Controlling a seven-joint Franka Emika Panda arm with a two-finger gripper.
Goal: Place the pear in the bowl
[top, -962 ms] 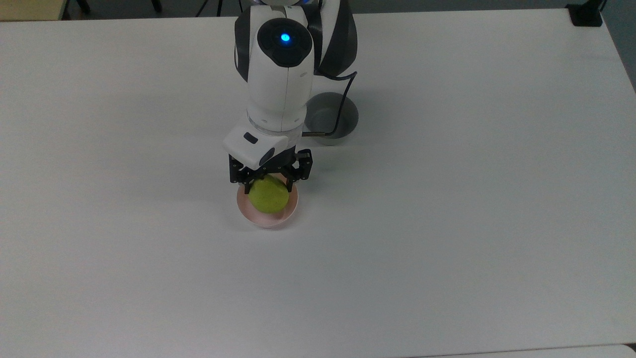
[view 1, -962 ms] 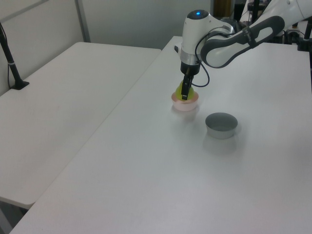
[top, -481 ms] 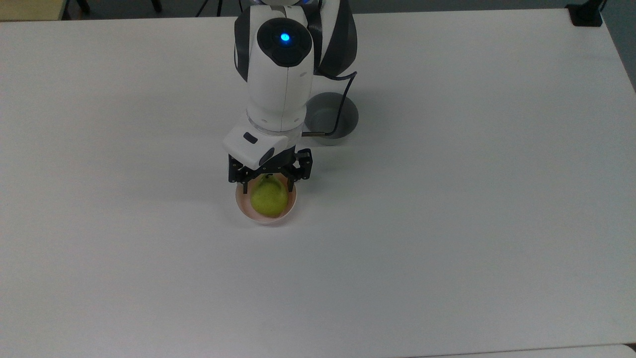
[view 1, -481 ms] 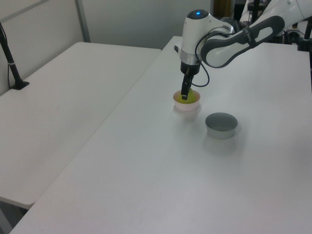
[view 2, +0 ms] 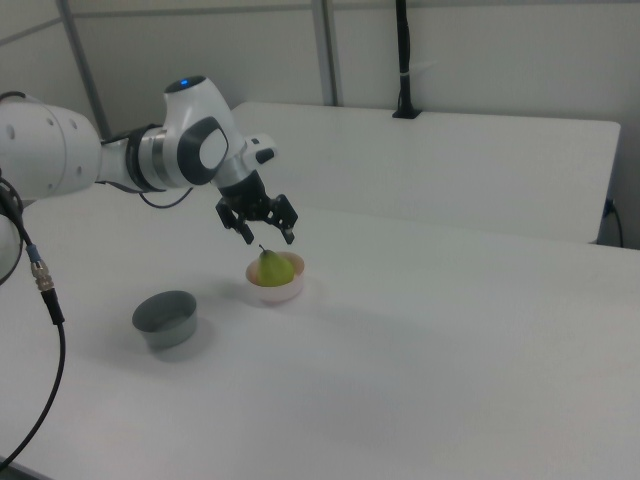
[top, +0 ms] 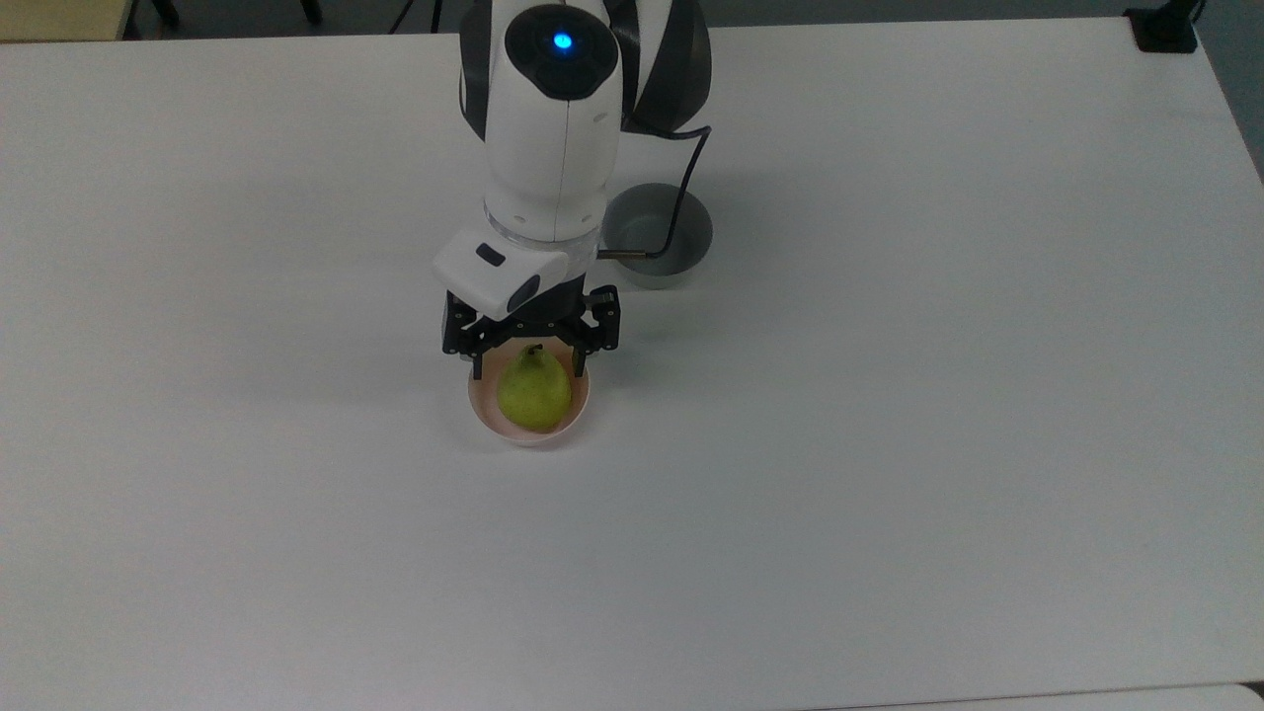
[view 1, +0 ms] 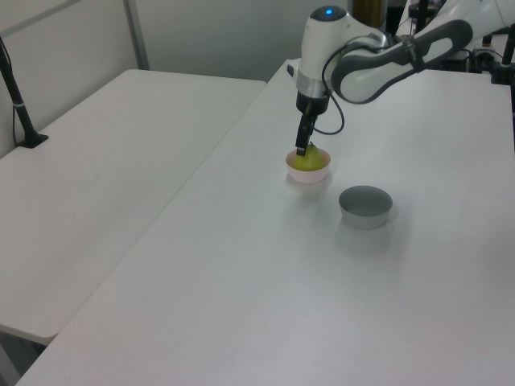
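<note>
Jaws spread wide above pear [top: 534,391] in bowl [top: 486,416] on white table [top: 889,395].

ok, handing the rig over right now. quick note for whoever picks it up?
Gripper: open, holding nothing, just above the pear, clear of it.
Pear: in the pink bowl, stem pointing up toward the gripper.
Grey bowl: nothing visible inside it, apart from the pink bowl, toward the arm's base in the top view.
Done: the pear is released in the right bowl.
Left: probably only lifting the arm away; go straight up so the fingers don't clip the stem.
</note>
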